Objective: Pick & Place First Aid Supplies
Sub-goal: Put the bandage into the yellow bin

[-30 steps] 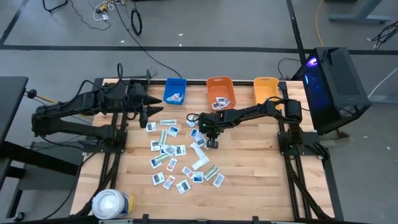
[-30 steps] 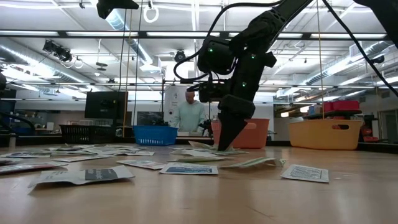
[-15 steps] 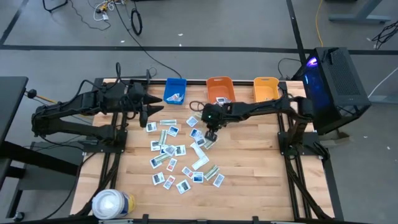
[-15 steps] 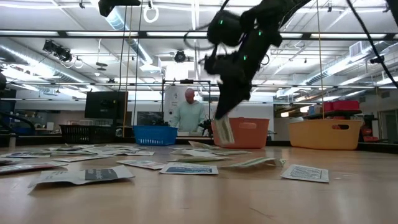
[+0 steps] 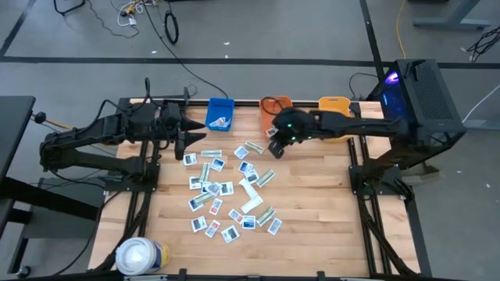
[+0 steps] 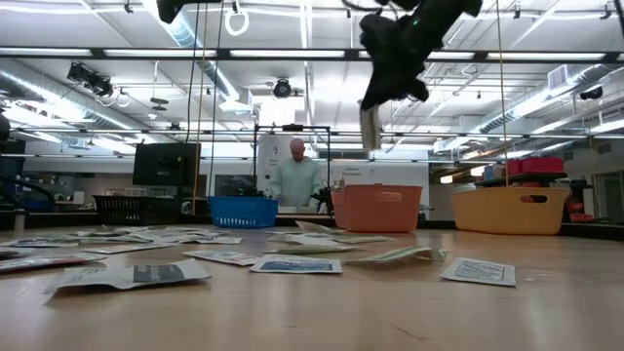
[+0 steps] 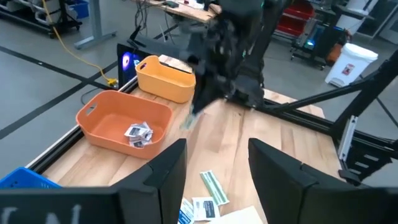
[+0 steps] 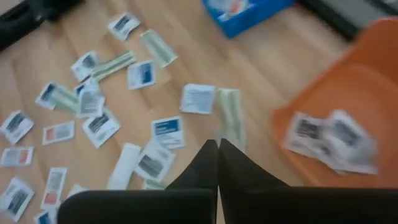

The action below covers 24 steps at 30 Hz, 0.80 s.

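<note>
Many small white and pale green packets lie flat on the wooden table. My right gripper is high above the table, near the orange bin, and is shut on one pale packet. In the right wrist view its fingers are closed together and hide that packet. The orange bin holds a few packets. My left gripper waits open above the table's far left part. My right gripper pinches the packet by its upper end between the two fingers, coming from above and pointing down. The packet is lifted clear and hangs straight below the fingers, high over the table.
A blue bin and a yellow bin flank the orange one along the far edge. A large white-lidded tub stands at the near left corner. A person stands beyond the table. Bare wood lies on the table's right side.
My right gripper has risen from the heap of packets with one packet in its fingers and has moved toward the far edge, close to the orange bin. The packet has gone from the tabletop to hanging high and clear.
</note>
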Available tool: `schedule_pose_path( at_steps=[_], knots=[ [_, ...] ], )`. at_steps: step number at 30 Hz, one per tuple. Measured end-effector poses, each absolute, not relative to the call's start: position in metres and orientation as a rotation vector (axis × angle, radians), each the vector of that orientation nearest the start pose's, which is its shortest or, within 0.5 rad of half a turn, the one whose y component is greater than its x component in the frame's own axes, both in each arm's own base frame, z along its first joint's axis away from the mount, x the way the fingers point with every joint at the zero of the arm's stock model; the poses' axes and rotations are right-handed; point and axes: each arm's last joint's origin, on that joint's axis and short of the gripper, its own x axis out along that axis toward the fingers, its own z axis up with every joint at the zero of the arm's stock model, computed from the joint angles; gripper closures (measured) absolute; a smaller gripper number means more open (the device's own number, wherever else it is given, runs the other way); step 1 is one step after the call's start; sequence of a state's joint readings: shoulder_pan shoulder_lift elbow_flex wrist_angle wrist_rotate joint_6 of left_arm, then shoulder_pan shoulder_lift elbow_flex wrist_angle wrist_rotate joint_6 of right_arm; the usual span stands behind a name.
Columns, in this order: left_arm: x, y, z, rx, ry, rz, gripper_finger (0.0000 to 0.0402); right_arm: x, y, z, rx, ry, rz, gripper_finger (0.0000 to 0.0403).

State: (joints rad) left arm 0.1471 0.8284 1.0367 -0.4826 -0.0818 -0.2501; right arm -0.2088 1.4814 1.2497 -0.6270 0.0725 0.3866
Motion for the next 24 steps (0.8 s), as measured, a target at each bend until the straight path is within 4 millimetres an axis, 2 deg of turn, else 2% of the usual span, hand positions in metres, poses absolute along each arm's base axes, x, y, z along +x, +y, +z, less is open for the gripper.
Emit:
schedule_pose_path(
  at_steps=[7,14,19,24],
  knots=[
    [0.156,0.026,0.383,-0.245,0.232,0.262,0.0261,0.266,-0.077,0.317,0.396,0.814,-0.62,0.0403],
    [0.148,0.025,0.387,-0.239,0.206,0.258,0.0291,0.238,-0.099,0.325,0.421,0.834,-0.735,0.0403],
    [0.142,0.024,0.39,-0.221,0.183,0.253,0.0296,0.22,-0.125,0.321,0.443,0.844,-0.831,0.0403],
    [0.138,0.023,0.391,-0.216,0.172,0.259,0.0296,0.199,-0.148,0.308,0.493,0.909,-0.938,0.0403]
  ],
)
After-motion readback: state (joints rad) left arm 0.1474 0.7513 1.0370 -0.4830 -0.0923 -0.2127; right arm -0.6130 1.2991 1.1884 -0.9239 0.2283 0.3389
